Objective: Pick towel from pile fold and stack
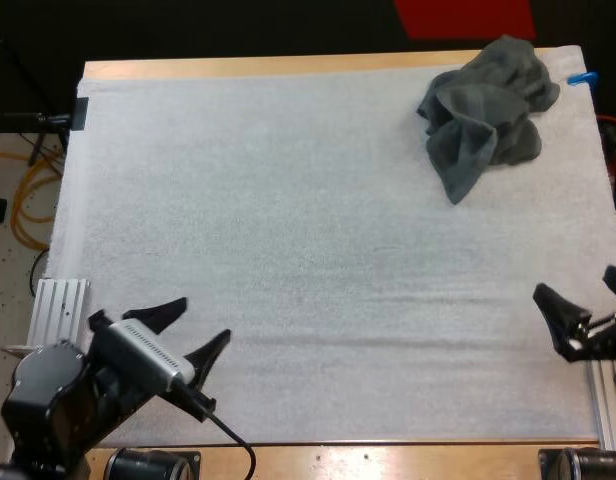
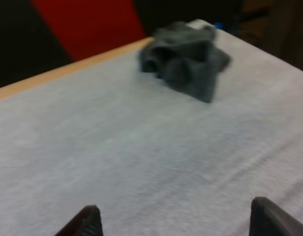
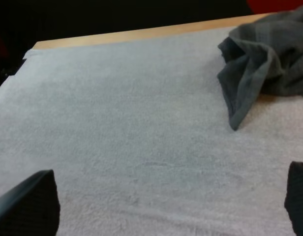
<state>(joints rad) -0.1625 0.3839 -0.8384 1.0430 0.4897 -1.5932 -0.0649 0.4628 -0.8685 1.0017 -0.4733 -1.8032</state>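
- While the task is judged barely begun, the crumpled towel (image 1: 488, 105) lies in the upper right of the high view, at the far edge of the white mat (image 1: 288, 250).
- Left gripper (image 1: 204, 320), lower left of that view: fingers apart, holding nothing, well apart from the towel.
- Right gripper (image 1: 576, 285), at the right edge: fingers apart, empty, the nearer of the two.
- Handling, as judged: light, soft, limp cloth that will sag and trail when lifted, with no risk of breakage.
- Hold advised: pinch the loose flap (image 1: 458, 180) at the heap's near side, not the bulky middle.
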